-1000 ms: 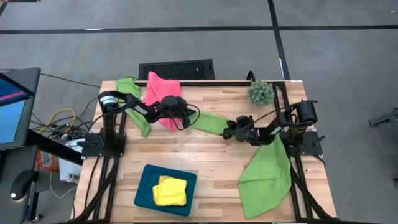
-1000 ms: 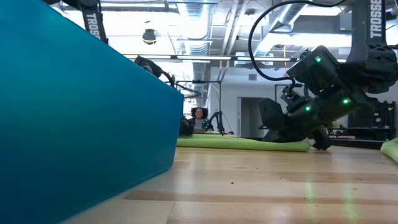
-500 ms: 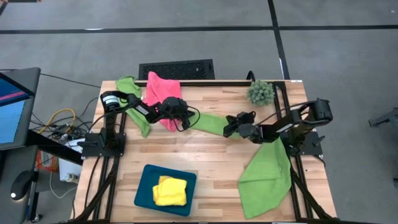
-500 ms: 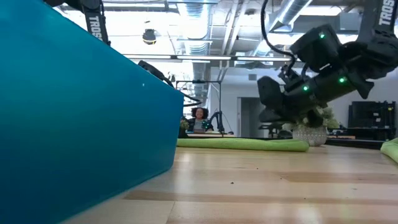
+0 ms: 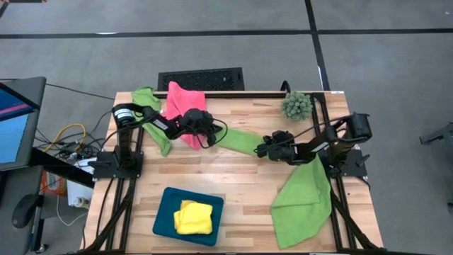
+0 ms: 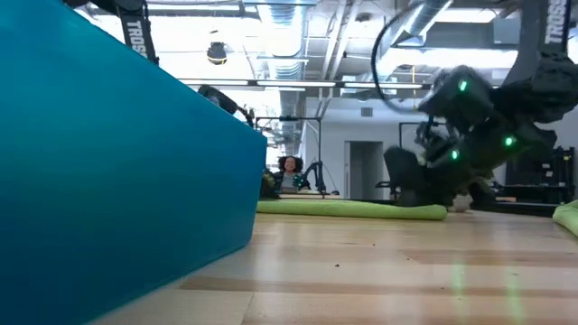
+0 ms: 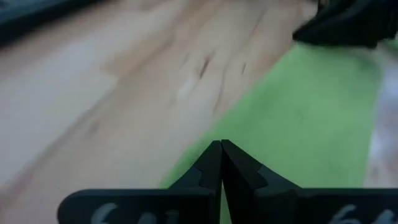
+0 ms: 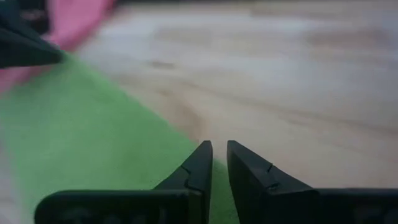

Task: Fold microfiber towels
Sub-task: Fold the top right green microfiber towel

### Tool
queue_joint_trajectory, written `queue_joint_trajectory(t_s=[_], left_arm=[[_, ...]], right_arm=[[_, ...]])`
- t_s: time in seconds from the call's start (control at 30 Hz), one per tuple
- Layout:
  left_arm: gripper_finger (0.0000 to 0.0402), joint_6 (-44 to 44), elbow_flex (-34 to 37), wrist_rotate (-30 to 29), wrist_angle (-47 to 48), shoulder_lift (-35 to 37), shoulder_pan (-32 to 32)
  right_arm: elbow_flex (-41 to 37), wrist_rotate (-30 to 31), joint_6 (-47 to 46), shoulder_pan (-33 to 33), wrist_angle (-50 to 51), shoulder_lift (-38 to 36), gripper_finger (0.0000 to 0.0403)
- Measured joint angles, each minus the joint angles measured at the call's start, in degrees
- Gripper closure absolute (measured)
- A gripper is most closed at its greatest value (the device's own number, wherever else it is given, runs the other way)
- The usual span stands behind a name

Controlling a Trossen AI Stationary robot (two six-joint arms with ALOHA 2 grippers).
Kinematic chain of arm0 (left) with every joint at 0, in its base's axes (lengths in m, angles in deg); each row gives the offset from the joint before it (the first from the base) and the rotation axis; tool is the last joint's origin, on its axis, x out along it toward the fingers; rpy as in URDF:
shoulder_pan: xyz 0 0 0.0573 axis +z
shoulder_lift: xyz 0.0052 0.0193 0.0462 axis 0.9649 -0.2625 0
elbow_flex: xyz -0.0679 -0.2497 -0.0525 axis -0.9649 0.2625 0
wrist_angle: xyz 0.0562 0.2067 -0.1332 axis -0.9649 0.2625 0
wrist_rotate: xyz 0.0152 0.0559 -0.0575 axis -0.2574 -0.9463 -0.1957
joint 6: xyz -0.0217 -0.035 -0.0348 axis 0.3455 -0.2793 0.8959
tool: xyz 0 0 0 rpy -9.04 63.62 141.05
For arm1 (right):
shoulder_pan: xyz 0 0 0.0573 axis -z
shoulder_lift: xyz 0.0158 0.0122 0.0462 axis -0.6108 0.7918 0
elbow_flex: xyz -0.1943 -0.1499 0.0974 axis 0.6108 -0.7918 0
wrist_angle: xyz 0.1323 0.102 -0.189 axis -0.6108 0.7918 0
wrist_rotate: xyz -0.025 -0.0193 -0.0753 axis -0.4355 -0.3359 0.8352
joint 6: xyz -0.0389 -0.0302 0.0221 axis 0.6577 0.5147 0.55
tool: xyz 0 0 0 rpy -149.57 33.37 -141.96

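A lime green towel (image 5: pixel 239 140), folded into a long strip, lies flat on the table's middle (image 6: pixel 352 209). My left gripper (image 5: pixel 213 136) is shut, its tips at the strip's left end (image 7: pixel 221 147). My right gripper (image 5: pixel 262 149) stands low at the strip's right end, its fingers a narrow gap apart (image 8: pixel 219 148) with nothing seen between them. A pink towel (image 5: pixel 181 106) and another green towel (image 5: pixel 150 106) lie crumpled behind my left arm. A large green towel (image 5: pixel 303 202) lies spread at the near right. A folded yellow towel (image 5: pixel 192 217) rests in the teal tray (image 5: pixel 161 212). My left gripper has its shut fingertips (image 7: pixel 212 163) over the strip's left end (image 7: pixel 267 118), slanting down from the table's left; I cannot tell whether they touch the cloth. My right gripper has its fingertips (image 8: pixel 198 163) over the strip's right edge (image 8: pixel 124 143); I cannot tell whether they touch it.
A small spiky plant (image 5: pixel 297 105) stands at the far right corner. The teal tray fills the near left and blocks the left part of the low view (image 6: pixel 117 162). Bare wood lies between the tray and the strip.
My right gripper rose off the table above the strip's right end, then sank back down to it; its narrow gap looks the same. The green strip stayed flat where it was.
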State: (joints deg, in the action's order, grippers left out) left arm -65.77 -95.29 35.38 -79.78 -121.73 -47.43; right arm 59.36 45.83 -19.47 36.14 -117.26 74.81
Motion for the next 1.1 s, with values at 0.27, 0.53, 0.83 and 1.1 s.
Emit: queue_joint_trajectory(t_s=[0.27,0.53,0.83,1.1], left_arm=[[0.0401,1.7,-0.1,0.2,-0.4,5.1,0.6],[0.0401,9.6,-0.2,9.4,-4.0,4.3,-7.4],[0.0401,-2.0,-4.0,-8.7,1.1,3.3,-16.1],[0.0401,-4.5,-7.8,-8.9,3.1,-2.9,-16.7]], right_arm=[[-0.1,1.9,11.3,-0.3,-0.8,-11.0,0.0329],[0.0,-8.8,19.0,-3.2,-10.6,-9.6,0.0329],[0.1,-8.8,11.7,-4.8,-15.3,0.3,0.0329],[0.3,-8.8,7.2,-5.7,-16.6,4.9,0.0329]])
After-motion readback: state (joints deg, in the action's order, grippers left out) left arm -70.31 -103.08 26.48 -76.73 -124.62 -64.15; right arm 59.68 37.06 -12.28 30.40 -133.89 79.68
